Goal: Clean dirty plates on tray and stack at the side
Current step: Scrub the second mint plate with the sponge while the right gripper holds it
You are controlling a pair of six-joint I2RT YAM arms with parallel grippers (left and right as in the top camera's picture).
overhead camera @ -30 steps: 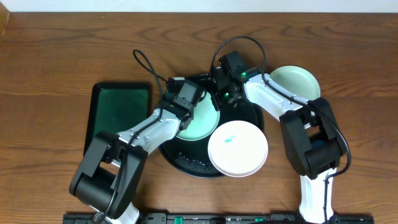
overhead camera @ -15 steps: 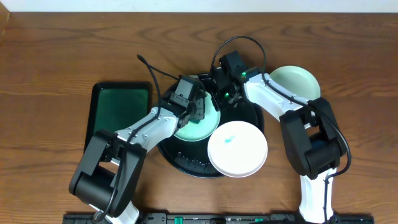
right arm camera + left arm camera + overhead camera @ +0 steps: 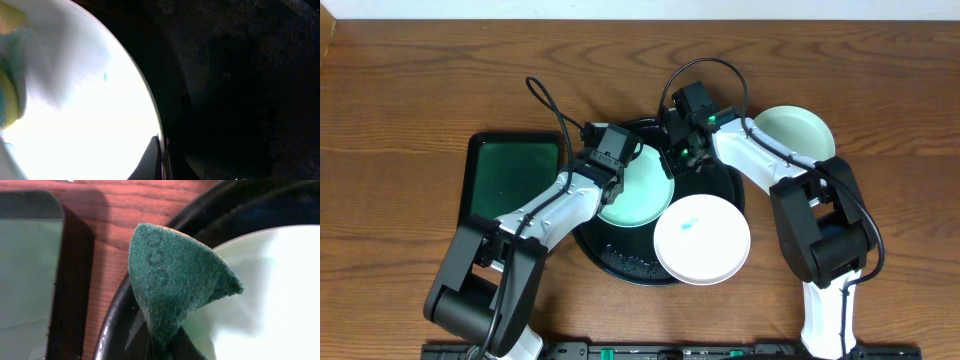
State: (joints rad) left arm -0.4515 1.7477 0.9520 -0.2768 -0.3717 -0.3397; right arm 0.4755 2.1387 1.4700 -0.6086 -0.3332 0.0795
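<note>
A pale turquoise plate (image 3: pixel 638 198) lies on the black tray (image 3: pixel 620 262). My left gripper (image 3: pixel 615 165) is shut on a dark green scouring sponge (image 3: pixel 170 280) and holds it at the plate's (image 3: pixel 270 295) left back edge, over the tray rim (image 3: pixel 112 325). My right gripper (image 3: pixel 676 163) is shut on the same plate's right rim (image 3: pixel 161 150); the plate (image 3: pixel 75 115) shows a tiny teal speck. A white plate (image 3: pixel 702 238) with a teal smear rests on the tray's front right rim. A second turquoise plate (image 3: pixel 796 132) sits on the table at the back right.
A dark green rectangular tray (image 3: pixel 510 185) lies left of the black tray, close to my left arm; it also shows in the left wrist view (image 3: pixel 25 280). Bare wooden table (image 3: pixel 410 90) surrounds everything.
My left gripper with the sponge swept right onto the turquoise plate, then back to its left back edge. My right gripper and the plates have not moved.
</note>
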